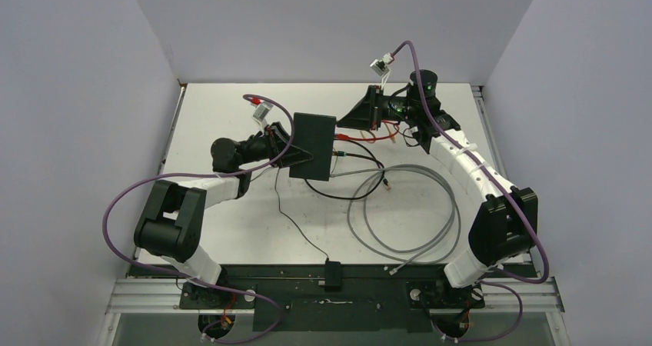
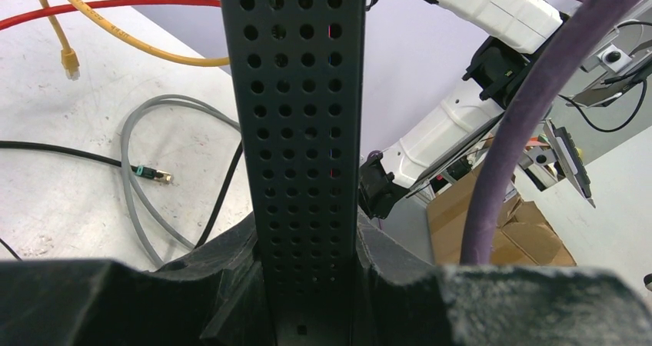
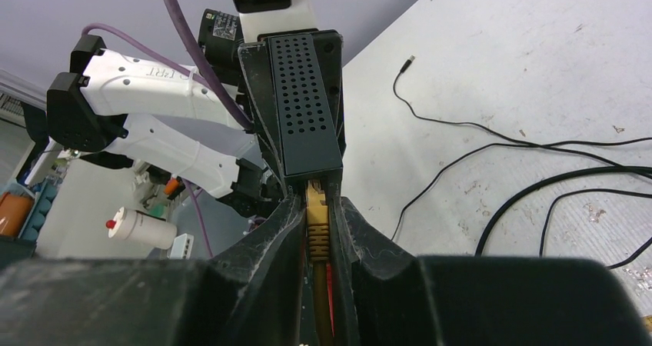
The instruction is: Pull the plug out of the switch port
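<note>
the left pincer (image 2: 307,238) grips a flat matte-black rectangular switch (image 1: 313,146) near the middle of the white table (image 1: 223,115). the switch's perforated narrow side runs straight out from between the two black fingers, which press against it on either side. seen from overhead, the switch shows its broad face upward, with the left pincer at its left edge and the right pincer (image 3: 319,204) reaching in from the far right to its port edge. the right pincer's jaws are drawn nearly together on a yellow ridged plug (image 3: 317,234), which sits squarely between the fingertips, and the plug's front end meets the port edge of the switch. a loose coil of grey cable (image 1: 454,211) lies on the table, nearer the arm bases than the switch.
</note>
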You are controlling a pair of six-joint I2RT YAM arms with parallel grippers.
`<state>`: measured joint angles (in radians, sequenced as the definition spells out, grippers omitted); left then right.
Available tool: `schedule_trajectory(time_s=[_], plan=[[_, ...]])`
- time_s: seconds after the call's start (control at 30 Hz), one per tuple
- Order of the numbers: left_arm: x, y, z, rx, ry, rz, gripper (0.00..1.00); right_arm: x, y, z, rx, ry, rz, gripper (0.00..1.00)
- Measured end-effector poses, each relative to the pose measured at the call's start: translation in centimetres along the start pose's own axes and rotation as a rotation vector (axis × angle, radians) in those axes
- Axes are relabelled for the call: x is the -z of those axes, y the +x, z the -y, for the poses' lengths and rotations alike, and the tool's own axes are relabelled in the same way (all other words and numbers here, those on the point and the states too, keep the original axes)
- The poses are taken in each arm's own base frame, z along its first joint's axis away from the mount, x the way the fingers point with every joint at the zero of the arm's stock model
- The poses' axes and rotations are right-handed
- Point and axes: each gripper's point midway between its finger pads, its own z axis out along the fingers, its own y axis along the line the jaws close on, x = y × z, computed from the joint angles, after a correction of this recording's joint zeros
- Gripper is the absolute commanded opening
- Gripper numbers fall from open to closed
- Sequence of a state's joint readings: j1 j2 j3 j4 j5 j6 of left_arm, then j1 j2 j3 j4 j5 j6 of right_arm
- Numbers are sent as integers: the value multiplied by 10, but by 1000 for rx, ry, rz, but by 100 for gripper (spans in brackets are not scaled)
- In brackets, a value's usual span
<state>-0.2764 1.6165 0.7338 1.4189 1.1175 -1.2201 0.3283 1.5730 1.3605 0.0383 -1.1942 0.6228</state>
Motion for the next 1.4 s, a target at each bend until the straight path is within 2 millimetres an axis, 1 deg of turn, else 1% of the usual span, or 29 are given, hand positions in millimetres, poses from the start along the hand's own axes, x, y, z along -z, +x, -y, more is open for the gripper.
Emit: schedule_trajectory(time_s=[0.1,0.13,0.8,0.97,1.13,1.4], plan=[[1,0,-1,7,-3,-1,0,-1,0,3,-5,-4,-2,6],[1,0,-2,8,-3,-1,0,-2,1,4,-7,-4,-2,5],[6,1,-5,15,-18,2,0,1,4,12,12,16,-11,5],[11,-3,-10,4,-36,24,0,8,5,21,-11,47,-8,5],[13,-10,-4,-37,-36,42,0,14,7,29,-39,74,-4,5],[13,-10,-2,-44,-35,41,0,15,8,30,-50,79,-8,5]])
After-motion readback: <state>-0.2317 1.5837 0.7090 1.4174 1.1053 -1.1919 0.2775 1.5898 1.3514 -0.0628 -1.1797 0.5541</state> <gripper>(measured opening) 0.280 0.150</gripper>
